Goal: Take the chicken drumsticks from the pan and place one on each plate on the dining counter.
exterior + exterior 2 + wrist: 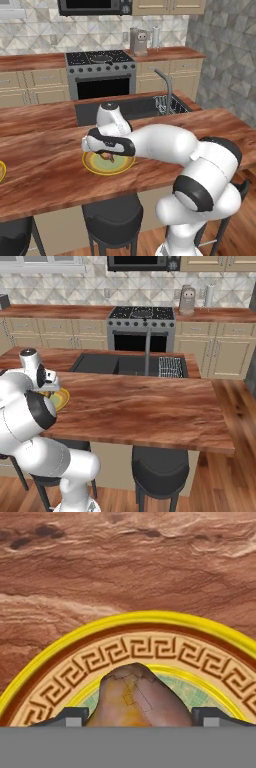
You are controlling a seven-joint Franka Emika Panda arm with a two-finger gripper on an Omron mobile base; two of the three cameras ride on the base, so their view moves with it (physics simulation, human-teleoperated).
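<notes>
On the dining counter lies a yellow-rimmed plate, and a brown chicken drumstick rests on its pale green centre. My gripper hangs straight down over that plate, jaws closed on the drumstick, one finger on each side. In the hand view the plate's patterned rim arcs around the meat, and the gripper's fingers touch it on both sides. A second plate peeks in at the counter's left edge. The pan sits far back on the stove.
Behind the dining counter are a dark sink with a tall faucet and a wire rack. Dark stools stand under the counter's front edge. The counter stretches bare to the right of the plate.
</notes>
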